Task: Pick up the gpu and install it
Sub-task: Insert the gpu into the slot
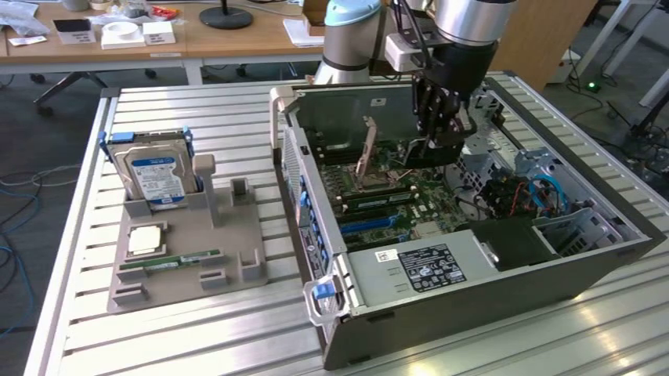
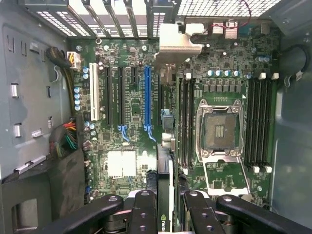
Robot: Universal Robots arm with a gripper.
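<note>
Robot arm's black two-finger gripper (image 1: 434, 147) holds the gpu (image 1: 431, 155), a thin dark card, inside an open grey tower case (image 1: 471, 290).

Exterior view: the arm reaches straight down into the case; at left, a grey tray (image 1: 240, 235) carries a blue-labelled hard drive (image 1: 152, 172). Wrist view: jaws clamped on the edge-on gpu (image 2: 165, 170), above the green motherboard (image 2: 131, 97).

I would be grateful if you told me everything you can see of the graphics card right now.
The graphics card is a thin, dark board seen edge-on, with a silver metal bracket at its far end and a small green logo near the gripper, whose jaws clamp it on both faces. It stands on edge inside the open computer case, over the motherboard, between the long blue slot and the memory slots. Whether it is seated cannot be told.
</note>
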